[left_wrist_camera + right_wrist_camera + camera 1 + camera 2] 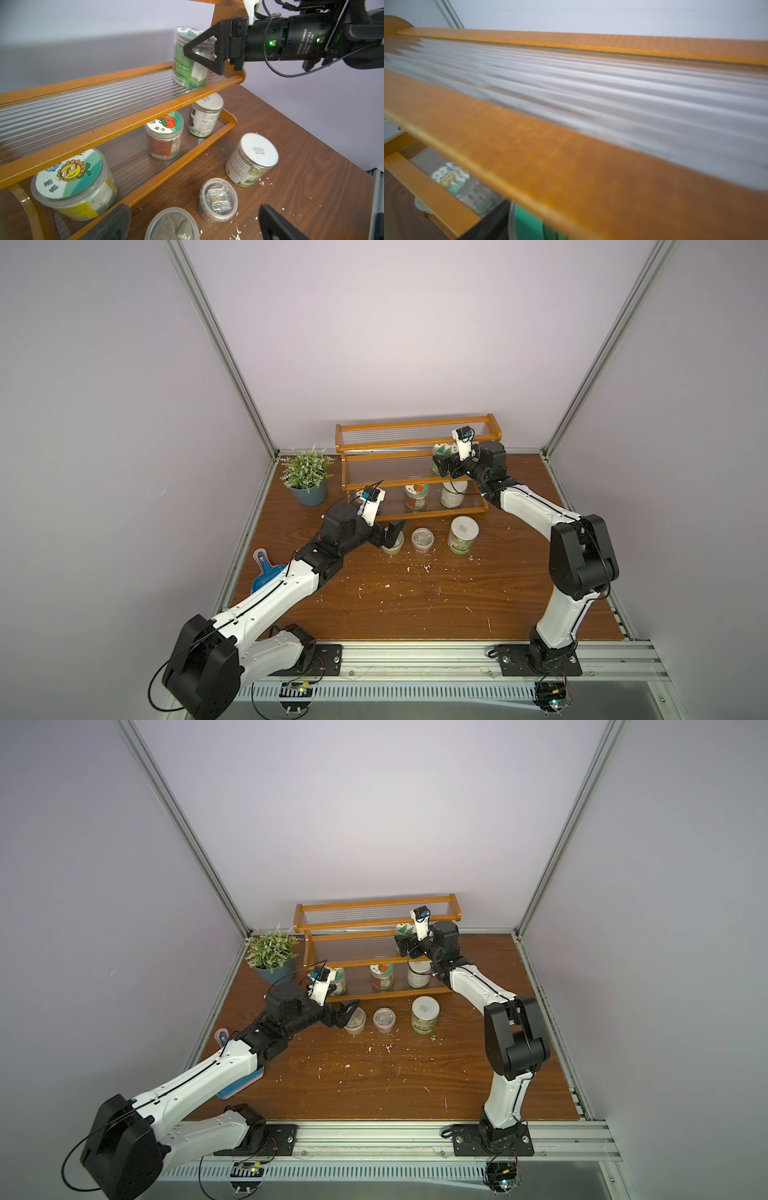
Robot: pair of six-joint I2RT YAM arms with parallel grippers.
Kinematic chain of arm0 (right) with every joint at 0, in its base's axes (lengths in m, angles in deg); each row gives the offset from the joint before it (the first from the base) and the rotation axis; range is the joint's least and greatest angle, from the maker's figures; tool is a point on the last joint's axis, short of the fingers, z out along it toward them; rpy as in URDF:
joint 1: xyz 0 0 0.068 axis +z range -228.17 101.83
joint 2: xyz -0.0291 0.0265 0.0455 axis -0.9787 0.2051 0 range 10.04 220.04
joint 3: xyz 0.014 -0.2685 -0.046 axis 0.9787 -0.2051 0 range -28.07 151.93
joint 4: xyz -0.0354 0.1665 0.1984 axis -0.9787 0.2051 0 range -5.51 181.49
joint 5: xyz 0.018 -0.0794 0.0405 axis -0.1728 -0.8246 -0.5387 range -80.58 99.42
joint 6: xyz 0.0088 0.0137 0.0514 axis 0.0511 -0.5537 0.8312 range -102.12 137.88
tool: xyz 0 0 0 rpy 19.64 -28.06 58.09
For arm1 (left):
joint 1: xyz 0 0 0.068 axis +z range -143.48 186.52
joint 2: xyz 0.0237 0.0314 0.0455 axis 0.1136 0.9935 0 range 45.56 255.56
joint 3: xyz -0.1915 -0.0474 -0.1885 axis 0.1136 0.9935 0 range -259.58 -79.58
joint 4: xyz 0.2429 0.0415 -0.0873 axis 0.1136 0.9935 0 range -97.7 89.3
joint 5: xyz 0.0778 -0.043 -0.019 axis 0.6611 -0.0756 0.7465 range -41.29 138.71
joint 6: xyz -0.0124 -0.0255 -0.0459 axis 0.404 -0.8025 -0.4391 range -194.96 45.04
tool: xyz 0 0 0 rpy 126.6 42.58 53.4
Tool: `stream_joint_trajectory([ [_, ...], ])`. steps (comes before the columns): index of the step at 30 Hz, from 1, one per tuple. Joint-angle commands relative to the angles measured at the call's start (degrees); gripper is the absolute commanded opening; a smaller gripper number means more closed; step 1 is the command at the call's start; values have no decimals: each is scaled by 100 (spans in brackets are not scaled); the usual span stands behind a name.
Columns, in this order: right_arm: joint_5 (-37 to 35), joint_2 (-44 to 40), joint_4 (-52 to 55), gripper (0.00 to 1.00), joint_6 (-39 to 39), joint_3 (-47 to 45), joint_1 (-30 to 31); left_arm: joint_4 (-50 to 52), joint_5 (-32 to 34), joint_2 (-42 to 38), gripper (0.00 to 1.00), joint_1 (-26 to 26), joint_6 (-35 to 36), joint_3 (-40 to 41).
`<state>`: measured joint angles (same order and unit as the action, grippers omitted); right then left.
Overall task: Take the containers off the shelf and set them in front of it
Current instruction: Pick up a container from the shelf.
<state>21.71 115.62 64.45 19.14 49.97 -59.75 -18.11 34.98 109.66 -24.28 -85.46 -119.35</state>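
The shelf [395, 443] stands at the back of the table. On its middle tier a green-labelled jar [442, 452] sits between the jaws of my open right gripper [439, 463]; one of its fingers [221, 43] lies alongside the jar [187, 68]. The bottom tier holds a sunflower-lid jar [72, 182], a tomato-lid jar [415, 495] and a white-lid jar [452, 494]. In front of the shelf stand a white-lid jar [462, 534] and a small lidded cup [422, 540]. My left gripper [392, 533] is open, jaws wide, high above another lidded cup [172, 224].
A grey-blue plant pot [309, 493] stands left of the shelf. A blue handled tool [266, 572] lies under my left arm by the table's left edge. White crumbs [415, 568] dot the wood. The right wrist view is blurred, filled by a shelf rail [550, 158].
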Motion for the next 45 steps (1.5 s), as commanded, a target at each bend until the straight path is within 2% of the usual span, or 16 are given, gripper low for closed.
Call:
stream_joint_trajectory([
  [1, -87, 4, -361, 99, -20, 210, -5, 42, 19, -72, 99, 57, 4, 25],
  [5, -45, 110, -329, 98, 23, 349, -33, 46, 40, -74, 99, 56, 13, 65],
  [14, 199, -54, -431, 83, 6, 181, -46, 53, 95, -82, 99, 65, 16, 83],
  [24, 500, -800, -338, 81, -125, -500, -31, 79, 147, -130, 99, 93, -25, 82],
  [33, 775, -1517, 218, 81, -375, -872, 181, 113, 187, -222, 99, 148, -110, 91],
  [39, 811, -1937, 875, 81, -588, -870, 597, 273, 316, -394, 100, 201, -149, 90],
  [45, 861, -2837, 1252, 81, -654, -1652, 1248, 458, 319, -749, 100, 405, -246, 184],
])
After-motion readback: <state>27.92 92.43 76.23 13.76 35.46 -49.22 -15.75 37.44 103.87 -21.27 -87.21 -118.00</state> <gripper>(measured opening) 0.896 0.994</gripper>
